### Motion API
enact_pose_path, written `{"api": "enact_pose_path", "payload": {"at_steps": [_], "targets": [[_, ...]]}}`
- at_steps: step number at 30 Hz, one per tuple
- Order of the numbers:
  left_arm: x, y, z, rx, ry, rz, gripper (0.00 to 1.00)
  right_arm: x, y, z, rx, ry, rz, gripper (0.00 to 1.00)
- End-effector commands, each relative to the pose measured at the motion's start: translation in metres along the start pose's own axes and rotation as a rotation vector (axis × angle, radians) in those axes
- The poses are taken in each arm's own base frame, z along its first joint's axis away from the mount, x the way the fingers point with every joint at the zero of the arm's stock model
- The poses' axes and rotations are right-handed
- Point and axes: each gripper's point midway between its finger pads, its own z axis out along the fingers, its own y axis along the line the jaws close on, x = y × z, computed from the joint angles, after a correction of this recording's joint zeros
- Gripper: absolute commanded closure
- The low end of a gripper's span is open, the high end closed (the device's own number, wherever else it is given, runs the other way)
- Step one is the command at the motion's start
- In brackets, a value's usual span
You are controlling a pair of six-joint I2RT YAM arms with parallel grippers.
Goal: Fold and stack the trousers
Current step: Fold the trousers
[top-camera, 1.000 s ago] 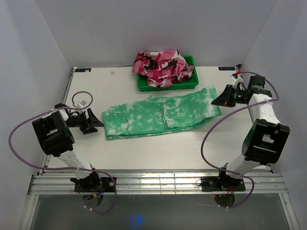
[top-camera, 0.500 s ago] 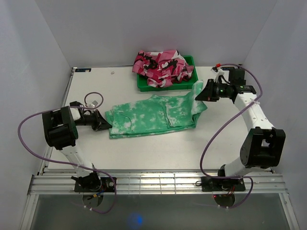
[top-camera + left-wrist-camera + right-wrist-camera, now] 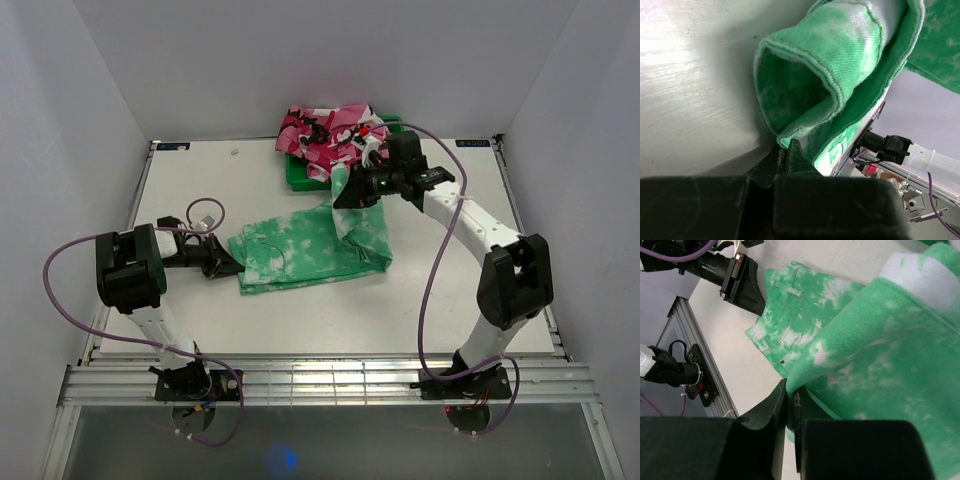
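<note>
Green cloth: left gripper (image 3: 236, 268) pinches the waistband end at 9 o'clock, right gripper (image 3: 345, 196) grips the raised leg ends at 1 o'clock; the trousers (image 3: 300, 250), mid table (image 3: 450, 300), seem soft, light, best taken by hems.

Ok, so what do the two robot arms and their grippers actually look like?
Both arms are alike: the left arm and right arm have white links with chunky black joint housings. A purple cable loops loosely along each. The left gripper and right gripper are black, with wedge-shaped fingers.
</note>
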Motion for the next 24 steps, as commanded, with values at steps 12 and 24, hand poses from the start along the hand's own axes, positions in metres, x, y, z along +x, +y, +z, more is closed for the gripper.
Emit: {"api": "enact_pose_path", "payload": {"at_steps": [12,24], "targets": [[0.002,0.004,0.005,-0.036,-0.002,0.029,1.0,0.021,0.078,0.095,-0.19,0.07,-0.061,0.92],[0.004,0.004,0.006,-0.038,-0.003,0.03,1.0,0.052,0.086,0.149,-0.22,0.122,0.01,0.92]]}}
